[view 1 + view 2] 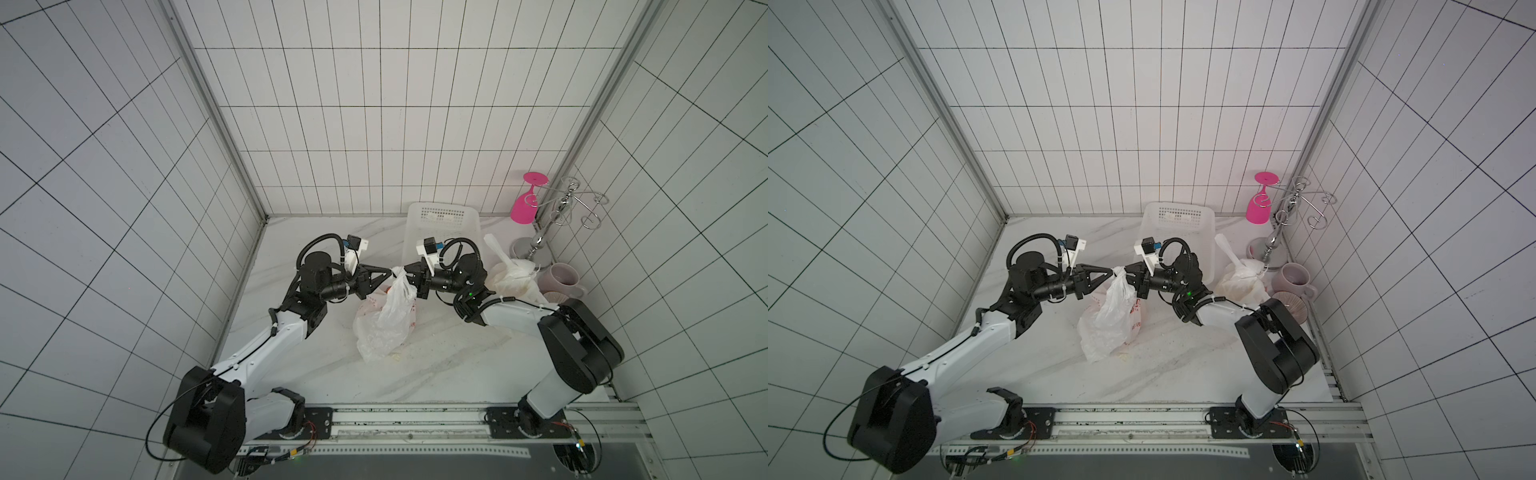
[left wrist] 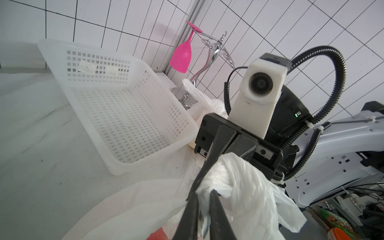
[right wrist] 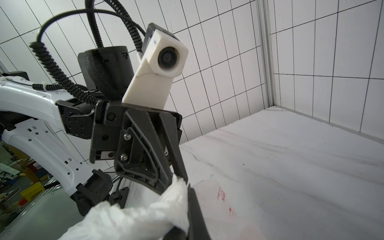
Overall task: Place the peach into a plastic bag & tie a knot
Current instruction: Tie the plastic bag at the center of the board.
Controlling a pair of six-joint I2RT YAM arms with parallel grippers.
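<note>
free: tabletop (image 1: 316, 374) near front edge — open | blocked: plastic bag (image 1: 390, 320) centre, basket (image 1: 440, 214) behind, mug (image 1: 561, 280) and rack (image 1: 539, 243) right

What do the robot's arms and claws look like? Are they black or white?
Both! The left arm and right arm have smooth white shells with chunky black joints. The left claw and right claw are black and taper to points. A ribbed black cable loops over each wrist, beside a white camera block. A tiny green light glows on the right arm.

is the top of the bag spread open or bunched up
Bunched up: the plastic bag has its neck gathered into a twist, pinched by the left gripper and right gripper.
</note>
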